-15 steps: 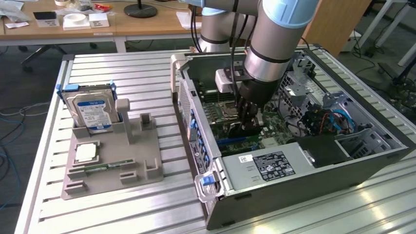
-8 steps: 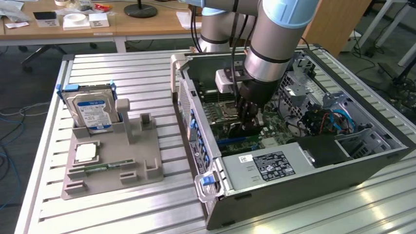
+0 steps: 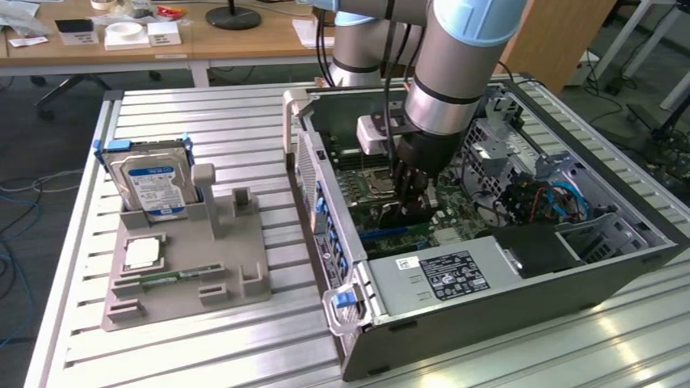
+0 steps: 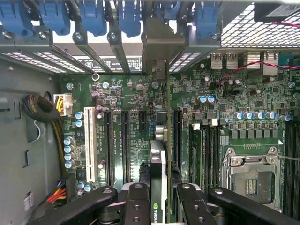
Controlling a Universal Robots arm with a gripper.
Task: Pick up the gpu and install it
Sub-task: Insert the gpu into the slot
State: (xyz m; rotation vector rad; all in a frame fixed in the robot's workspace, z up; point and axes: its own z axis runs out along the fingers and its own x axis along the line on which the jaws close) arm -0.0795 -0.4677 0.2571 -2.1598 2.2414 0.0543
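Inside the open computer case (image 3: 603,267), the end effector (image 4: 159,197) is clamped on the gpu (image 4: 159,164), held edge-on above the motherboard (image 4: 220,98) between black expansion slots (image 4: 125,145).

A hard drive (image 3: 153,184) stands upright in a grey holder (image 3: 183,279). A processor (image 3: 142,253) lies flat on it. An open computer case (image 3: 506,307) rests beside it.

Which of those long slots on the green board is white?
The one expansion slot nearest the yellow-and-black cable bundle is white. The other long slots beside it are black.
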